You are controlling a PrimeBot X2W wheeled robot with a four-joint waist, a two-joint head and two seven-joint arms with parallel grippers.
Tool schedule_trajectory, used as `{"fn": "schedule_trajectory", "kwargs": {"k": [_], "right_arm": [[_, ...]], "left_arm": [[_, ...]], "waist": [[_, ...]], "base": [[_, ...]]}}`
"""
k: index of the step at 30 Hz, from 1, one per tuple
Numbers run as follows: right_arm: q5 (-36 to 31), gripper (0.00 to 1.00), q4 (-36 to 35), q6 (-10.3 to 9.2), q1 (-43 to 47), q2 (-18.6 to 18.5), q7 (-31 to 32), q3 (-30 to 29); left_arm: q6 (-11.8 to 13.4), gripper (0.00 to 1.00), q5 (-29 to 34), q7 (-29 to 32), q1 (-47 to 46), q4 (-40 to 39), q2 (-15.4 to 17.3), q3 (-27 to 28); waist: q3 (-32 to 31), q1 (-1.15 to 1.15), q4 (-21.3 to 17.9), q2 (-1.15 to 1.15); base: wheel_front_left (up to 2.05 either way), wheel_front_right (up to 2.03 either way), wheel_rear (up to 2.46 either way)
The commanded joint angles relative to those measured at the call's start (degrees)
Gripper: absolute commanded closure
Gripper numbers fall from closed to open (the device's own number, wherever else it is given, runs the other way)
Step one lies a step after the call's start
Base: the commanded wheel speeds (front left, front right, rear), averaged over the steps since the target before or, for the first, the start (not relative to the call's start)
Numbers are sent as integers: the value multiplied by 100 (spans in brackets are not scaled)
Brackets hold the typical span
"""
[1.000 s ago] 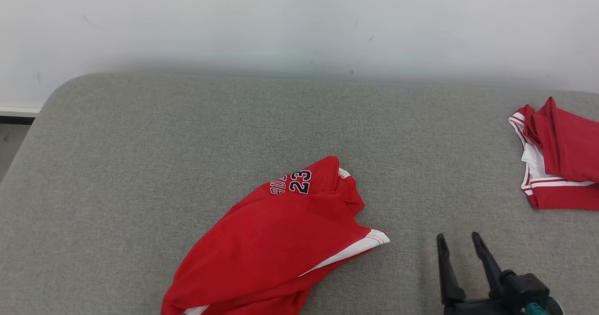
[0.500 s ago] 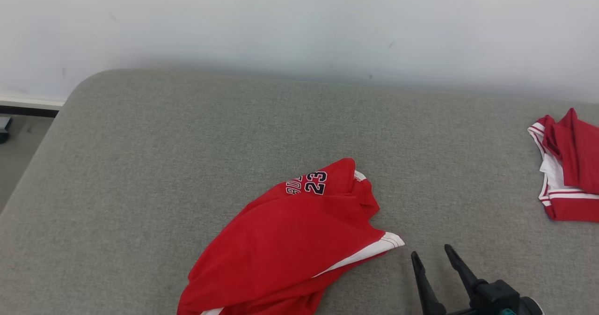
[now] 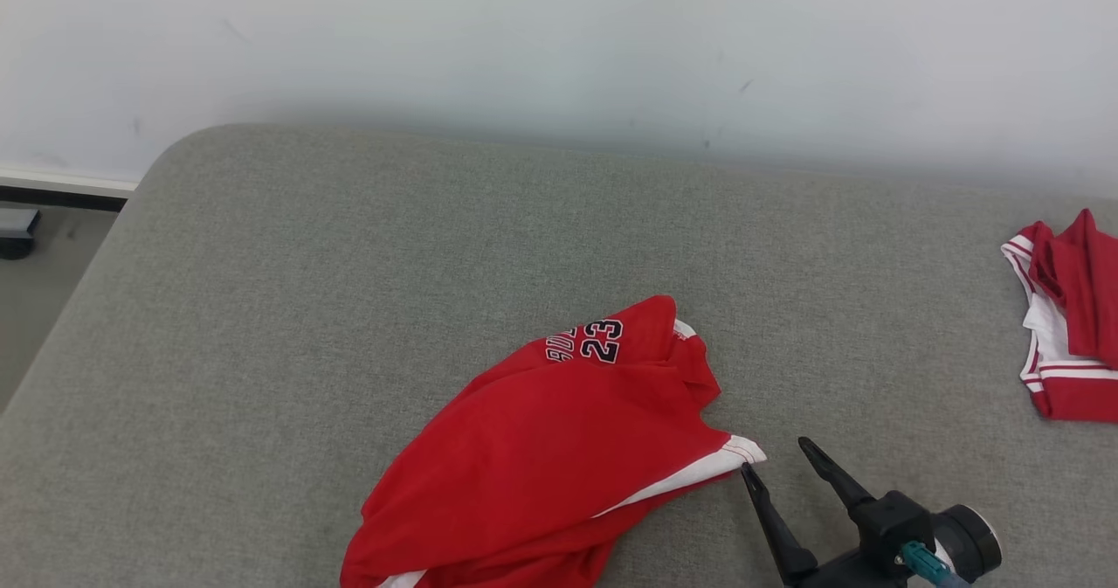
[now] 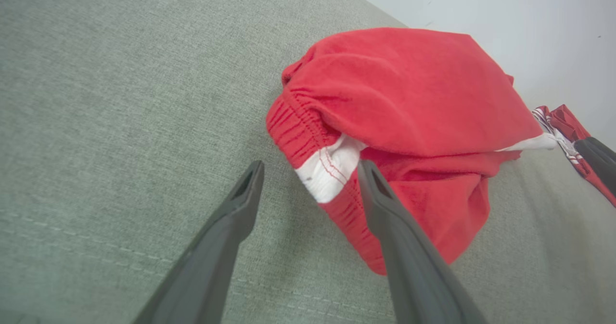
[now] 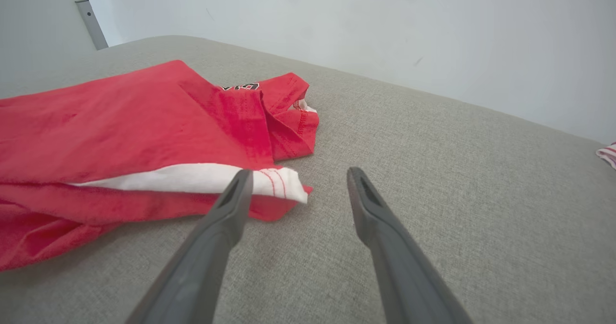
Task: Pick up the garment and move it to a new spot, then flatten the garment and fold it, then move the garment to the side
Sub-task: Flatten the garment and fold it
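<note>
The garment [image 3: 559, 448], red shorts with white trim and a "23" print, lies crumpled on the grey padded surface [image 3: 349, 308]. My right gripper [image 3: 773, 457] is open just right of the garment's white-trimmed corner [image 5: 284, 182], its left fingertip beside that corner. In the left wrist view my left gripper [image 4: 312, 166] is open at the garment's [image 4: 409, 88] gathered waistband end, with the white patch [image 4: 327, 170] just beyond its tips. It holds nothing there. The right gripper's finger [image 4: 596, 155] shows at that view's right edge.
A second red and white garment [image 3: 1070, 326] lies at the surface's far right edge. A white wall runs behind. The surface ends in a rounded corner at the left, with floor [image 3: 44, 256] beyond. Bare grey fabric stretches behind and left of the garment.
The head camera has turned left, shifting the picture right. My right gripper has moved left to the garment's white-trimmed corner. My left gripper has gone from shut to open.
</note>
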Motion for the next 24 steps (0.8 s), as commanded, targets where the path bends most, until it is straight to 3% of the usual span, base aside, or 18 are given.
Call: {"fn": "schedule_trajectory", "kwargs": {"k": [1,12,13,14,15,16,17,24], "right_arm": [[51,0,120,-12,-141,-96,2,112],[324,2,920,-12,-747,-376,2,753],[353,38,983,-12,-790,-373,2,807],[364,71,996,-12,-830,-385,2,852],[386,100,1018,-12,-878,-391,2,858],[433,100,1054,-12,-890,-381,2,879],[459,100,1099,-12,-889,-379,2,917],[686,100,1099,-13,-842,-372,2,928]], "left_arm": [[-26,0,8,-26,-91,36,-35,-24],[-32,0,59,-58,-306,192,-135,-178],[-32,0,53,-61,-339,207,-140,-197],[-38,15,57,-58,-371,227,-144,-226],[-48,51,60,-74,-411,240,-159,-240],[-62,93,20,-95,-443,257,-183,-240],[-76,100,-11,-98,-460,294,-198,-250],[-103,100,-81,-162,-515,500,-130,-282]], "waist": [[22,0,33,0],[89,0,241,0],[88,0,261,0],[90,0,285,0],[88,0,303,0],[85,0,315,0],[82,0,322,0],[-17,0,254,0]], "base": [[0,0,0],[0,0,0],[0,0,0],[0,0,0],[0,0,0],[0,0,0],[0,0,0],[0,0,0]]}}
